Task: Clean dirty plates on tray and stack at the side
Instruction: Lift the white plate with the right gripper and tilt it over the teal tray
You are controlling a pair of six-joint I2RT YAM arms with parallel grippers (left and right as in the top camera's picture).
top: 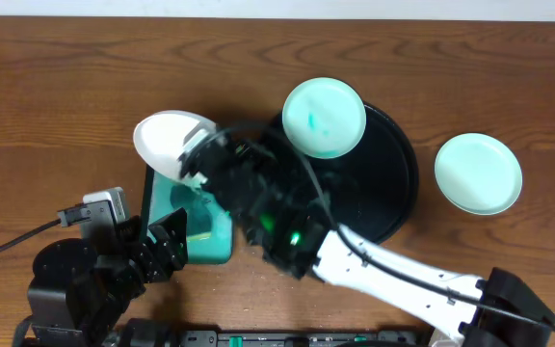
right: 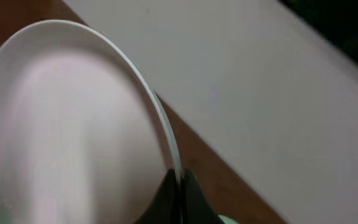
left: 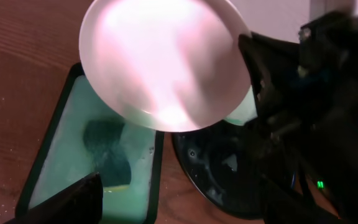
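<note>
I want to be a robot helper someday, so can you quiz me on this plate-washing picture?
1. True or false: the right gripper pinches the white plate by its rim.
2. Where is the smeared green plate? A) on the black tray B) in the teal basin C) on top of the white plate
3. Count: how many plates sit on the wooden table, off the tray?

Key: 1 true; 2 A; 3 one, the clean green plate.
</note>
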